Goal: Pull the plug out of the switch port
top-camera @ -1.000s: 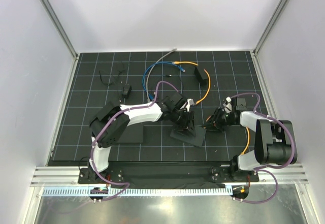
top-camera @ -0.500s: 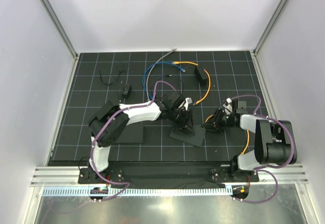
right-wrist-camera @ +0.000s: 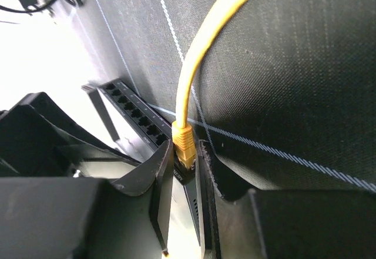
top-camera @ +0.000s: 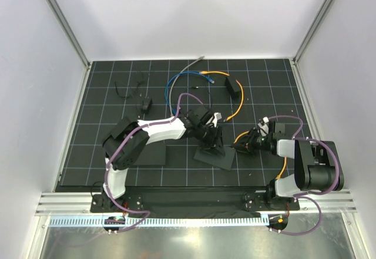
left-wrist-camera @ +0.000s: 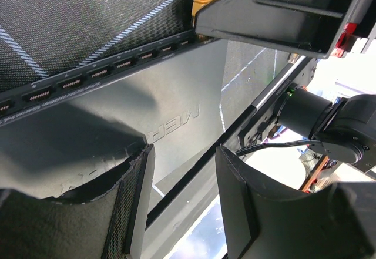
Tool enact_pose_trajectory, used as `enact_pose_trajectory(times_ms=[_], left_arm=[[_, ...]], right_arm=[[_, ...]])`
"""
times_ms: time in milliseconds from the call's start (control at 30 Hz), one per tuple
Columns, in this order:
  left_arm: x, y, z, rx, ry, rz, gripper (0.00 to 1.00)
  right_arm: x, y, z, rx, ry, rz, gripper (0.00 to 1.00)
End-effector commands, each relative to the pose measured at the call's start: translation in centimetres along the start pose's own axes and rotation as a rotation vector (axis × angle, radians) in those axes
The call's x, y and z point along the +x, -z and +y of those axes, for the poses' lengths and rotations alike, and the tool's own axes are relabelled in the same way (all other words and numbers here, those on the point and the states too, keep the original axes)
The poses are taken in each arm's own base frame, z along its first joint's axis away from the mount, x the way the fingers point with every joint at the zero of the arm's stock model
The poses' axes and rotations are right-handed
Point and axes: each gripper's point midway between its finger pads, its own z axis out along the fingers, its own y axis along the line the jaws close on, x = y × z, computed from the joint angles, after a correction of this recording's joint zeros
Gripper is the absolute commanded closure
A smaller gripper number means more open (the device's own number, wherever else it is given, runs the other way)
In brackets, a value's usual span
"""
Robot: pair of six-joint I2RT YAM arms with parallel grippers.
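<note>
Plug [right-wrist-camera: 184,144], pinched in the right gripper's [right-wrist-camera: 187,153] jaws, sits with its tip in the switch's end port (left gripper [left-wrist-camera: 183,174] spread over switch [left-wrist-camera: 176,112]).

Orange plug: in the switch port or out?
In: the plug has its tip sunk in the end switch port, with the right gripper closed around it.
</note>
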Motion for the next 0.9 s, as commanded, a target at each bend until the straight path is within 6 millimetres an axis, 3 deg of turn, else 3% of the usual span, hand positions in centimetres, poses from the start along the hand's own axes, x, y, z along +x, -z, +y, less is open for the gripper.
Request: enact_pose_trajectory(times_ms=[0,233,367,433,867], left_arm=[[0.8,-0.2,3.6,-0.130,0.000,0.002,0.49],[0.8,0.2,3.7,-0.148,-0.003,-0.003,0.49],[1.0,0.2,3.8,-0.150,0.003,0.003,0.49],[1.1,0.2,3.9,-0.151,0.004,0.004,0.49],[1.2,0.0,4.0,-0.146,0.007,0.010,0.49]], right_arm=[[-0.9,-0.1,2.5,-0.119,-0.055,-0.049,0.77],[-2.3,-0.4,3.7,-0.166,-0.077,-0.093,0.79],[-2.1,-0.5,2.9,-0.126,-0.055,-0.079,0.64],[-1.8,-0.4,2.8,-0.130,-0.043,-0.071,0.61],[-1.2,-0.2,1.4,-0.164,-0.002,-0.027,0.64]])
